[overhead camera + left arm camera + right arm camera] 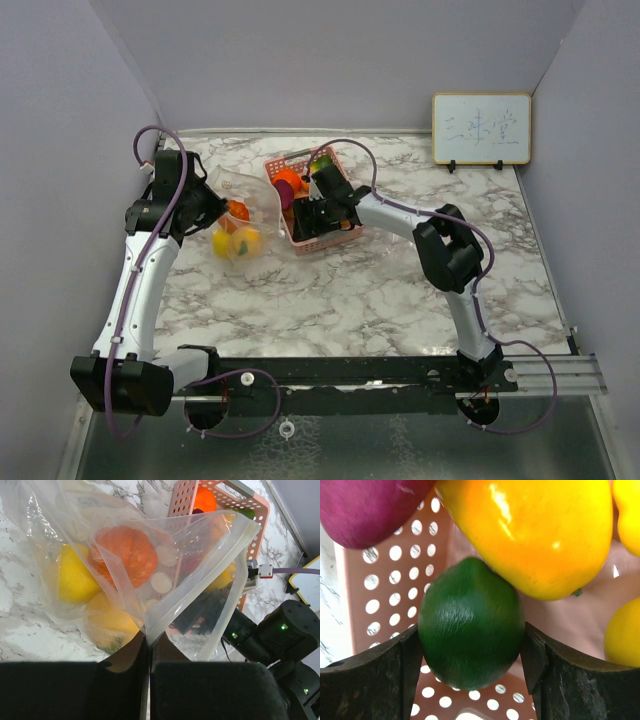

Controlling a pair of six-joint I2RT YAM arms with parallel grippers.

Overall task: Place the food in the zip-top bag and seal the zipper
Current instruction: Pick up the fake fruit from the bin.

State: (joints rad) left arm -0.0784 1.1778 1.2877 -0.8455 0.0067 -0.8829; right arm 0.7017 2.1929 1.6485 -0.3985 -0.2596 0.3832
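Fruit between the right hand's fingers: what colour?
Dark green fruit; right wrist view shows it best.

green fruit [471,622] between fingers [370,677], pink basket [382,568]

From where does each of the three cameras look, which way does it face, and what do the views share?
Top external: above and behind the robot, facing down over the table; left arm and right arm show.
Left wrist: on the left arm, facing along the left tool shut on the zip-top bag.
Right wrist: facing into the pink basket; the right tool is closing on a green fruit.
Shared: all three show the pink basket.
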